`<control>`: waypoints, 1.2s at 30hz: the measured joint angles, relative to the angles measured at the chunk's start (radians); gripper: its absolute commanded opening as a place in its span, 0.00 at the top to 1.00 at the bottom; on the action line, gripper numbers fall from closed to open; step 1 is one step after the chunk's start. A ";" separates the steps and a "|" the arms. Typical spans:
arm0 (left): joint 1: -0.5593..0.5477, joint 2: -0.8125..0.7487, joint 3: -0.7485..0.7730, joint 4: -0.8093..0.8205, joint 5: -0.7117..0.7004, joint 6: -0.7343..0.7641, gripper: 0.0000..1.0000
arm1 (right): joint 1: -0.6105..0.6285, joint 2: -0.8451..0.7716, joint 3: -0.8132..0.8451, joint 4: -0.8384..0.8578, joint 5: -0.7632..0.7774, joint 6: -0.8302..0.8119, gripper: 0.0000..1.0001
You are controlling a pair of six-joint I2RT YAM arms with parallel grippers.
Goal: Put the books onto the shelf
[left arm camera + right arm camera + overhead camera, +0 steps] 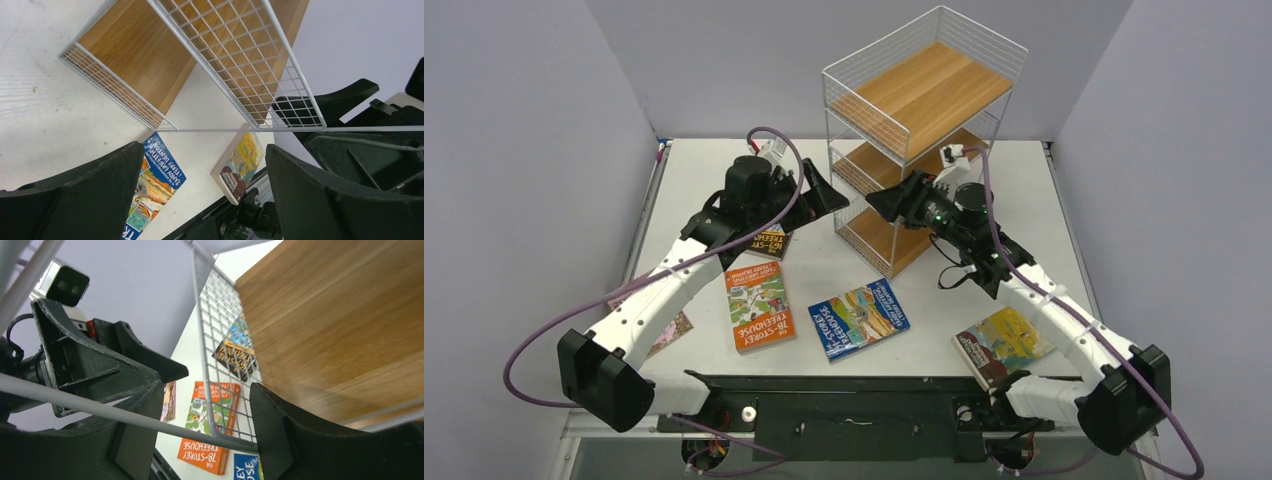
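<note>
Empty grippers meet at the shelf as five books lie flat on the table.

Nearest the arm bases, the yellow-brown book lies beside the right arm, the blue book and orange book mid-table, and the pink book half under the left arm. Farther back, the dark book peeks out beneath the left wrist. Beyond, the left gripper, jaws spread wide, and the right gripper, jaws parted, hold nothing. They face each other at the shelf's near corner, apart from every book.
</note>
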 measured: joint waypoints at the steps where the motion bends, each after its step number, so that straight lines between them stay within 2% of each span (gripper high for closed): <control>1: 0.000 -0.013 -0.018 0.011 -0.011 -0.018 0.09 | 0.022 0.028 0.026 -0.008 -0.003 -0.004 0.37; 4: -0.002 -0.055 -0.065 0.023 -0.055 -0.056 0.10 | 0.056 0.051 0.059 -0.041 -0.002 -0.042 0.30; 9: -0.035 -0.101 -0.068 0.001 -0.183 -0.047 0.10 | 0.059 -0.075 0.038 -0.226 -0.008 -0.140 0.26; 15: -0.197 -0.105 -0.019 -0.018 -0.298 0.093 0.12 | 0.040 -0.300 -0.016 -0.436 0.028 -0.237 0.21; 18: -0.281 -0.115 -0.019 -0.022 -0.380 0.163 0.13 | -0.008 -0.400 -0.031 -0.510 0.124 -0.264 0.20; 22: -0.454 -0.115 0.000 -0.033 -0.530 0.257 0.15 | -0.126 -0.499 -0.050 -0.577 0.273 -0.279 0.20; 26: -0.585 -0.042 0.127 -0.069 -0.674 0.310 0.14 | -0.184 -0.531 -0.040 -0.613 0.377 -0.304 0.21; 30: -0.618 0.079 0.253 -0.073 -0.778 0.311 0.13 | -0.185 -0.523 -0.024 -0.642 0.433 -0.317 0.22; 36: -0.620 0.193 0.225 -0.011 -0.819 0.275 0.17 | -0.185 -0.534 -0.024 -0.661 0.469 -0.315 0.22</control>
